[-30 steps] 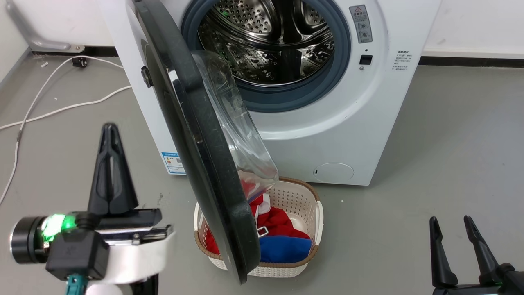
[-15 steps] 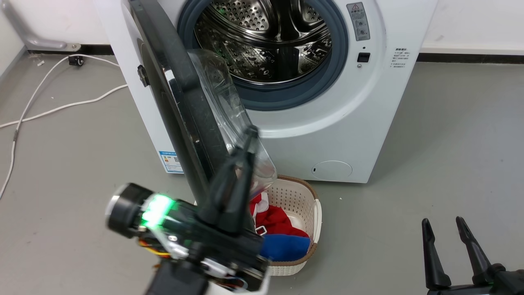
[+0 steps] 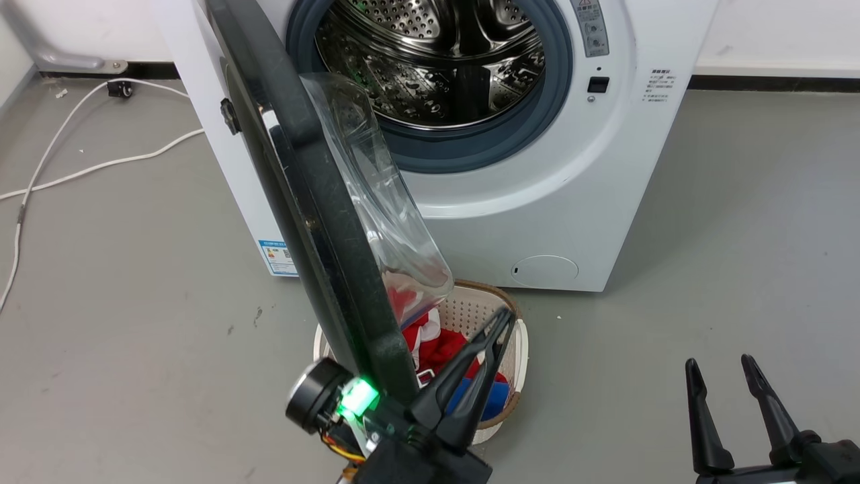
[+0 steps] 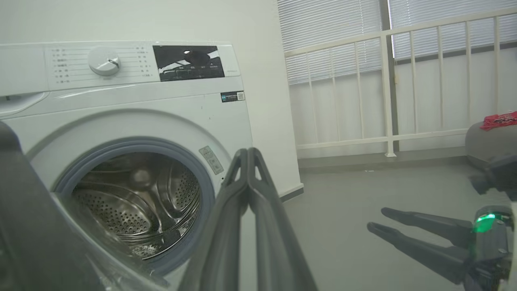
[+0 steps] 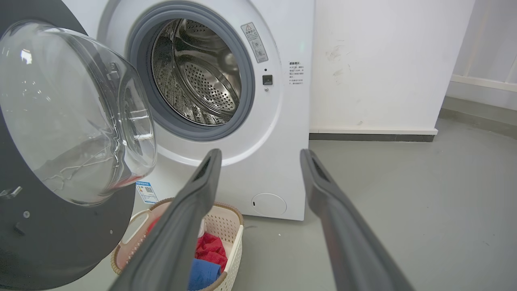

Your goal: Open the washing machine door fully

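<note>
The washing machine door [image 3: 322,222] is black and glossy, with a clear glass bowl [image 3: 383,208]. It stands swung out about edge-on from the white washing machine [image 3: 537,215], whose steel drum [image 3: 437,60] is exposed. My left gripper [image 3: 505,319] is shut with nothing in it. It sits by the door's lower free edge on the bowl side, fingers pointing up and to the right over the basket; I cannot tell whether it touches the door. My right gripper [image 3: 720,366] is open at the lower right, well away from the door. The right wrist view shows the door [image 5: 60,226] and its inner bowl [image 5: 76,121].
A white perforated laundry basket [image 3: 523,363] with red and blue clothes stands on the floor beneath the door. A white cable [image 3: 101,165] trails over the grey floor at left. A white railing [image 4: 387,81] and a wall lie to the machine's right.
My left arm has swept from the door's outer left side, round its lower edge, to the bowl side above the basket. The door's angle looks about the same. The camera shifted a little.
</note>
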